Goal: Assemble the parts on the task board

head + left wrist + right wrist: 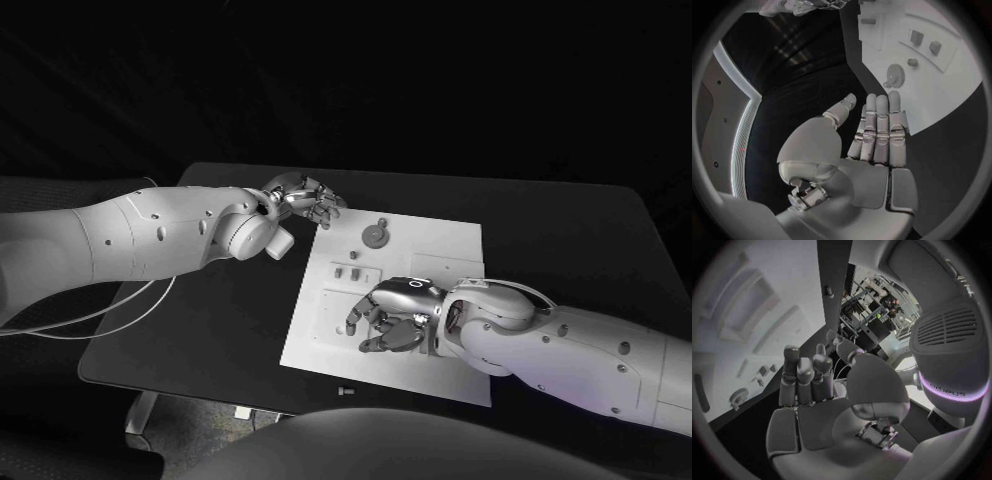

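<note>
The white board (pixel 411 262) lies in the middle of the black table (pixel 577 230), a round gear (pixel 375 236) near its far edge. The left hand (pixel 306 200) hovers off the board's far corner, fingers straight, holding nothing. The right hand (pixel 392 312) hovers over the board, fingers curled; whether it grips anything cannot be told.

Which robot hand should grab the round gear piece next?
Probably the left robot hand. It hovers open just off the task board corner, beside the gear. The right robot hand sits higher, over the board's middle, farther from the gear.
</note>
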